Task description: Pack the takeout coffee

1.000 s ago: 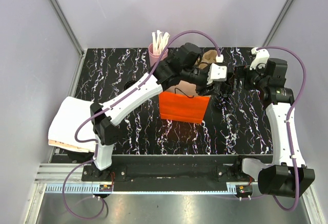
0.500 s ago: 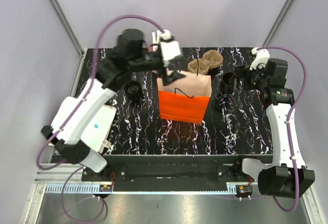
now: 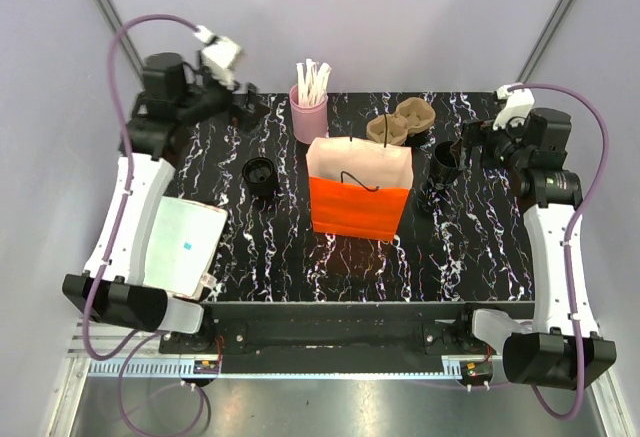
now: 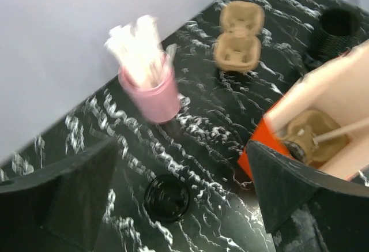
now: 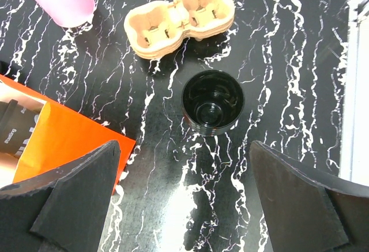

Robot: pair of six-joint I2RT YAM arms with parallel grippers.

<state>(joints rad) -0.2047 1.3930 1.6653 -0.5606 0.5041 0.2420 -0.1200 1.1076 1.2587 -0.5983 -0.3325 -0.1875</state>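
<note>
Two arms are flanking the black white-veined table, and neither is carrying anything. At the far left a flat white pad is lying partly over the table edge, out of the working area. The left gripper is hanging high over the back-left corner with its fingers spread wide and nothing between them, probably to stay clear of the bag.

The takeout coffee is already in the bag, and an empty black holder is standing upright on the bare table, between that gripper and the bag and touching neither. It is small, round and glossy black. Behind it a smooth pink cup is holding a bunch of white sticks.

The orange paper bag is standing in the middle with its mouth gaping, showing a pale inner wall. A moulded pulp carrier is sitting inside, likely to seat the cup. A second carrier, matt and brown, is resting on the table behind the bag. Right of the bag a taller black cup stack is standing, and the right gripper is hovering near it with its jaws parted and empty.
</note>
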